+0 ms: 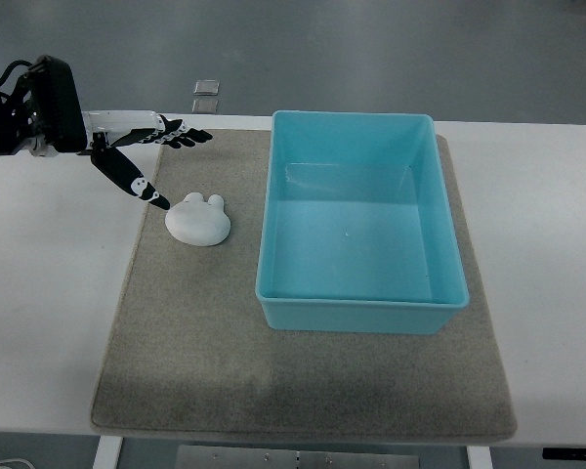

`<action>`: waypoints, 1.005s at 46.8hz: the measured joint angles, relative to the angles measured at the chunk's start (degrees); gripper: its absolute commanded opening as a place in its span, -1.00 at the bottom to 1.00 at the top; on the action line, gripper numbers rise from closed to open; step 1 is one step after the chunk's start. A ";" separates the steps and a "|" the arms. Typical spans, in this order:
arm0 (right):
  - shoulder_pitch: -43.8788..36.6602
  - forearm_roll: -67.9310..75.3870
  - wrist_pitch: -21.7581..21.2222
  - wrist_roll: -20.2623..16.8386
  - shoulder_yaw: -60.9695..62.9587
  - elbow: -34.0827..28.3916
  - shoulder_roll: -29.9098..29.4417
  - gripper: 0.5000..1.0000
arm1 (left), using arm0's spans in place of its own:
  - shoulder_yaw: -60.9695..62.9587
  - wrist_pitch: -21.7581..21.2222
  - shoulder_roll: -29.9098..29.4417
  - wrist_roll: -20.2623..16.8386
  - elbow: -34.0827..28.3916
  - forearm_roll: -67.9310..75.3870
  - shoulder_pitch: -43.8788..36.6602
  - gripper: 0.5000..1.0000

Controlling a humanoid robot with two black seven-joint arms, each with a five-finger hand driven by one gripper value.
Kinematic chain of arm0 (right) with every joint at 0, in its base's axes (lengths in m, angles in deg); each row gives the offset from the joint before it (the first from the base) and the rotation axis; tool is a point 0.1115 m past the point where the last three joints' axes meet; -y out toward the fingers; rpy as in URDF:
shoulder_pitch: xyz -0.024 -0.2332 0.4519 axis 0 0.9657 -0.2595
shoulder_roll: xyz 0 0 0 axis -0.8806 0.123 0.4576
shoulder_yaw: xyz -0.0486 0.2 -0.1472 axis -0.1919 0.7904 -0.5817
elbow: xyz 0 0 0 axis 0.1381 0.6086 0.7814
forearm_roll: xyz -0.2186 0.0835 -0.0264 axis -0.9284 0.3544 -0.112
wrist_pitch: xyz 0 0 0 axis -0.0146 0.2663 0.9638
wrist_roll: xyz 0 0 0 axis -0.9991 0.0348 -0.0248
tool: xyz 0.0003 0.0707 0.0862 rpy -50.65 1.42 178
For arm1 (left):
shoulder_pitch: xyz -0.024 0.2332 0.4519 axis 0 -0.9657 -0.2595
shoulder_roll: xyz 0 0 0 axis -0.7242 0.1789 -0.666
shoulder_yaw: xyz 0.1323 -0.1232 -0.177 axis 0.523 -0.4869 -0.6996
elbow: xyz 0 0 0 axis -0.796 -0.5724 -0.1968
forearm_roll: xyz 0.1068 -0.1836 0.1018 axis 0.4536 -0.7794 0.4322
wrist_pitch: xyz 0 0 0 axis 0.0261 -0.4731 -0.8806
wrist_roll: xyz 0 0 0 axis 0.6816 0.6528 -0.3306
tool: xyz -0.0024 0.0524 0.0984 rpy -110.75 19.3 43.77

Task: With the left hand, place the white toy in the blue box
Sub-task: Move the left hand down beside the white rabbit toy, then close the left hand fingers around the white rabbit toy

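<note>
White plastic is what the toy [198, 219] appears to be made of: a small rounded figure with two short ears, lying on the grey mat [186, 332] just left of the box [361, 303]. It is not touching the box wall; a strip of mat shows between them. The box, pale blue and open-topped, is seen to hold nothing, so the placing itself has not been done.

The left hand [146, 156] is reached in from the picture's left edge, up and to the left of the toy. Its fingers [181, 138] are spread wide and nothing is held in them: four are stretched out flat toward the box, while the thumb [137, 183] is angled down, with its tip just beside the toy's upper left edge. Whether the tip actually touches the toy cannot be told from this view. No right hand is seen.

The task is judged to be at its very start, at the approach stage. Everything of substance remains: the hand must be brought over the toy, the fingers closed round it, the toy lifted clear of the mat, carried to the right over the near wall of the box, and let go inside. The white table [49, 293] under the mat carries nothing else that matters here.
</note>
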 measured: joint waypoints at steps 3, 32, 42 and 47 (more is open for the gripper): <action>-0.01 0.00 0.00 0.01 0.00 0.01 0.00 0.74 | 0.00 -2.85 0.47 -0.47 0.60 3.91 -1.27 0.93; -0.01 0.00 0.00 0.00 0.00 0.01 0.00 0.74 | 1.96 -6.54 2.13 -0.64 2.92 12.26 -2.62 0.93; -0.01 0.00 0.00 0.00 0.00 -0.02 0.00 0.74 | 2.60 -6.78 2.71 -0.53 2.83 12.72 -2.71 0.93; -0.01 0.00 0.00 0.00 0.00 -0.02 0.00 0.74 | 3.21 -7.04 3.13 -0.53 2.77 13.72 -2.71 0.90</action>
